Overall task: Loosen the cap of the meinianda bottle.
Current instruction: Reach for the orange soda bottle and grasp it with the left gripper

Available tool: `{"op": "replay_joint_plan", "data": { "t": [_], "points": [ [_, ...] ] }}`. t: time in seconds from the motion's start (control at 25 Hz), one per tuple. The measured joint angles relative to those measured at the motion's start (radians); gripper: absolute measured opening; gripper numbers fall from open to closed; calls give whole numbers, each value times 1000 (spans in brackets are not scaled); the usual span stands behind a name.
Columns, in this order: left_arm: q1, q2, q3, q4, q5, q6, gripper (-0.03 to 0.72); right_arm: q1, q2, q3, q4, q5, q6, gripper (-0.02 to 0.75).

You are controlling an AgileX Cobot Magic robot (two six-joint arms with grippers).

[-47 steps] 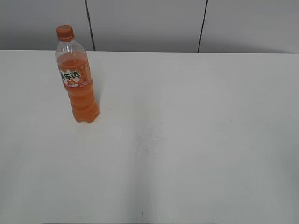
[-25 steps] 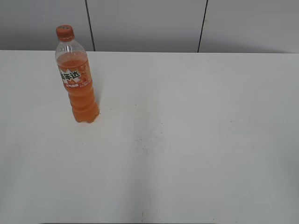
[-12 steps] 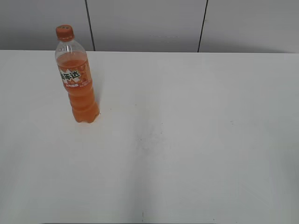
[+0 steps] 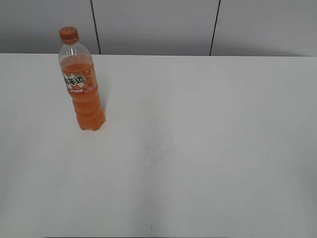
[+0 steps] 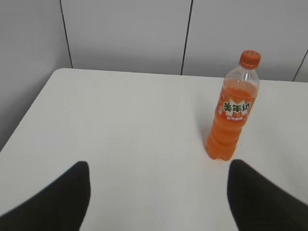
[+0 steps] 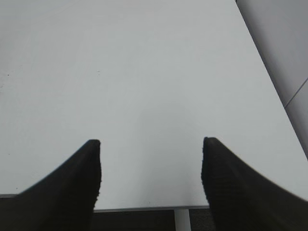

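The meinianda bottle (image 4: 82,87) is seen upright at the far left of the white worktop (image 4: 198,148), its cap (image 4: 69,34) screwed on. The left pincer (image 5: 156,168) and right pincer (image 6: 150,144) are held apart, empty, well clear of it.

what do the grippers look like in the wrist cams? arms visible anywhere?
Each wrist view shows only two fingers. Left gripper: smooth, dark, rounded tips. Right gripper: black, tapered, with a fine ribbed texture on the inner faces. No cables, markings or arm links show, and the exterior view catches no arm.
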Motion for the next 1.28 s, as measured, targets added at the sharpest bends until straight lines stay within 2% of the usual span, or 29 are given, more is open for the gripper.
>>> {"op": "replay_joint_plan", "data": {
  "t": [0.4, 0.84, 1.28],
  "points": [
    [-3, 291, -1, 43, -412, 23, 533, 0, 0, 0, -1, 0, 0, 493],
    [-3, 667, -1, 44, -829, 27, 533, 0, 0, 0, -1, 0, 0, 493],
    [-3, 994, 7, 50, -1165, 26, 533, 0, 0, 0, -2, 0, 0, 493]
  ]
}}
